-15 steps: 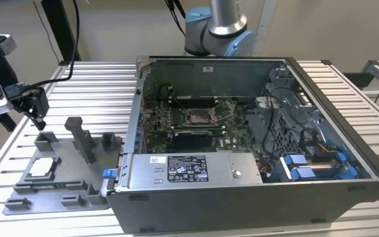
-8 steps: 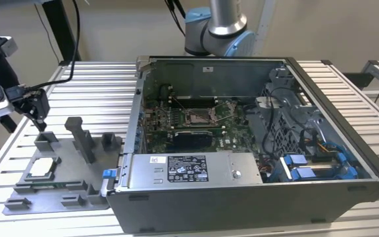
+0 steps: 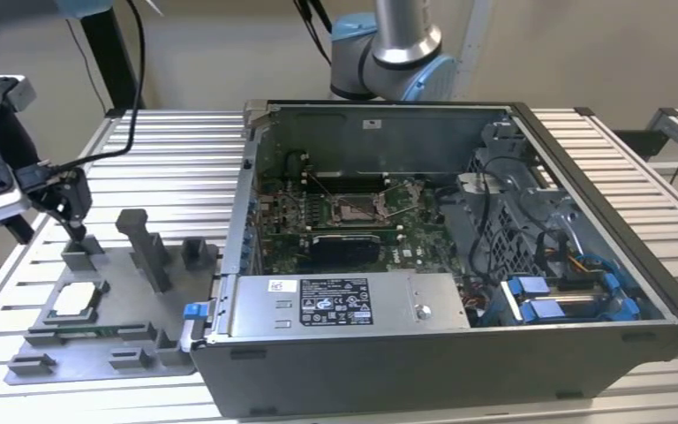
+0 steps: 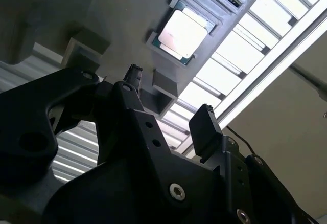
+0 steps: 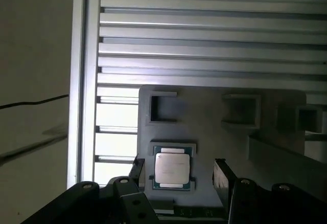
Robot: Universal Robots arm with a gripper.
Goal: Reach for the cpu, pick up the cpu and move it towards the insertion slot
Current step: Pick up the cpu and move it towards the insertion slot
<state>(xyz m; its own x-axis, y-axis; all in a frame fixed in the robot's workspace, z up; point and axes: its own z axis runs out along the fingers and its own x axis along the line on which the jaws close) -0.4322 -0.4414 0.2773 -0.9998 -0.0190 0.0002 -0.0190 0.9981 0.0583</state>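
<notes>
Exterior view's left: claw [image 3: 75, 225] hangs over grey fixture plate [image 3: 80, 353], fingers [image 5: 223, 175] spread wide, nothing held. cpu [image 3: 77, 300] lies flat in its pocket on plate, below claw, untouched.

Risks:
- Thin chip, low pocket rim. Descend off-centre and your fingers likely catch rim or grey blocks [image 3: 151, 252].
- Chip could tilt or slip.
- Further right, case wall [image 3: 244, 194] stands between plate and insertion slot [image 3: 357, 209]. Low carry would clip it.

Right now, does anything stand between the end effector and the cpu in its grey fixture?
Nothing visible does. In the first wrist view the pale silver square cpu lies uncovered in the grey plastic fixture plate, framed by the open black end effector; the plate's raised grey blocks stand aside.
</notes>
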